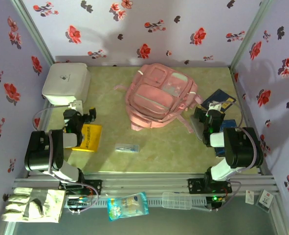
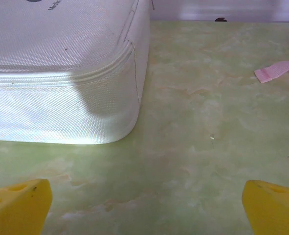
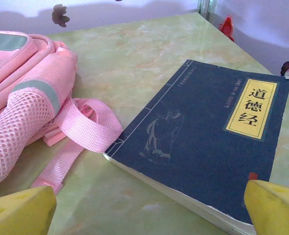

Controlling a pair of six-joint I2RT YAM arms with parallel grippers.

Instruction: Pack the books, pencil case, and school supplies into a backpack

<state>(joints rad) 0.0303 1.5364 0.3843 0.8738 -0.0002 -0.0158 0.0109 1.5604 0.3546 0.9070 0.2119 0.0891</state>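
Near the worktop's near edge lies the clear packet (image 1: 127, 148), with the yellow book (image 1: 89, 138) at the left edge. My left gripper (image 2: 146, 208) hangs wide open and empty, facing the white box (image 2: 61, 73). My right gripper (image 3: 149, 210), equally wide and empty, hovers by the navy book (image 3: 208, 142) at the right edge. Mid-worktop, the backpack (image 1: 159, 95) has its strap (image 3: 80, 132) touching that book. I judge that a lift could snag it.

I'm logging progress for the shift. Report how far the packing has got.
Done: nothing looks packed. The yellow book, navy book and clear packet lie on the table outside the backpack. In hand: nothing; the left claw and right claw are open and empty. Left: everything visible.
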